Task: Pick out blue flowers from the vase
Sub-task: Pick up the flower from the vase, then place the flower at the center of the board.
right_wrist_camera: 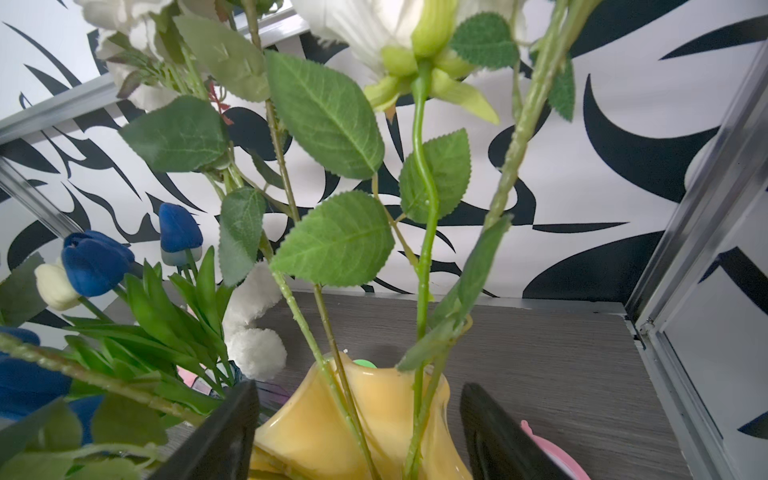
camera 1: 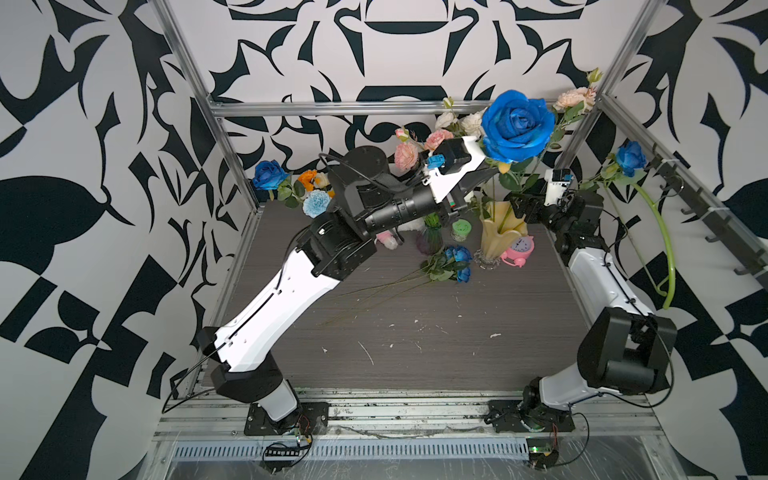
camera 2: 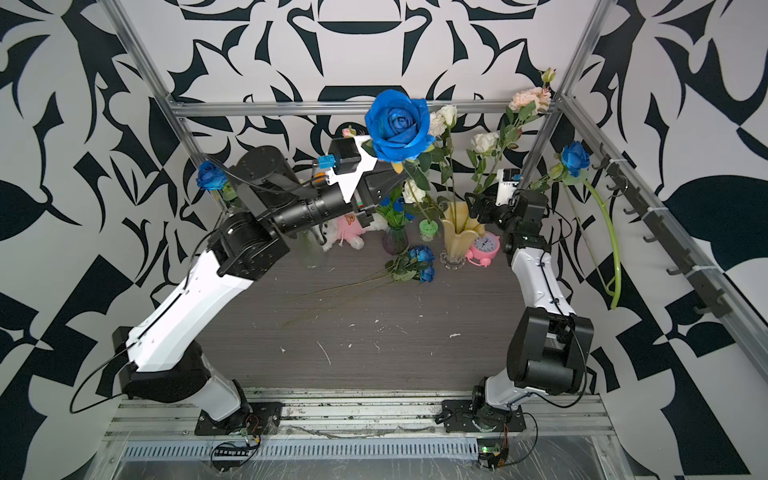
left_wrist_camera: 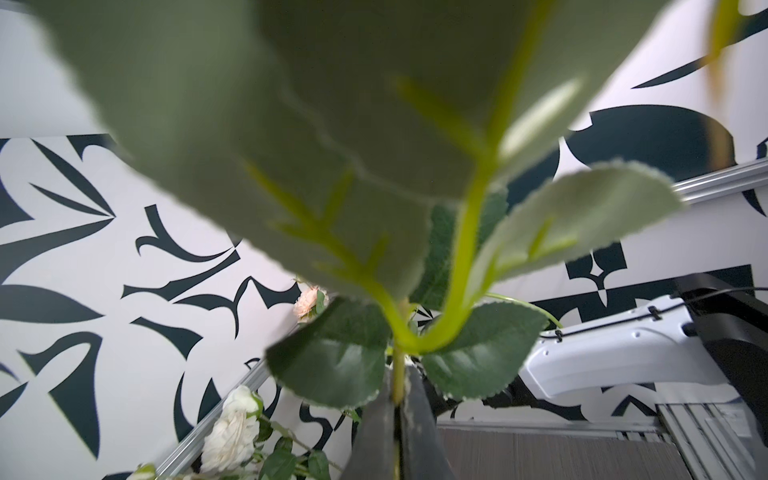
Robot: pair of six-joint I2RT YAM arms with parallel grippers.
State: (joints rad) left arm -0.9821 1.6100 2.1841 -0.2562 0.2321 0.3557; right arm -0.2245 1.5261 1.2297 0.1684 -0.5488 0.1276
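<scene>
A large deep-blue rose is held high above the yellow vase. My left gripper is shut on its green stem, just under the leaves. I cannot tell whether the stem's lower end is still in the vase. My right gripper is open, its fingers on either side of the vase rim and apart from it. White roses stay in the vase. Two blue flowers lie on the table.
A purple vase with blue tulips stands left of the yellow one. Close by are a green pot, a pink alarm clock and a plush toy. More blue roses sit at back left and at the right rail.
</scene>
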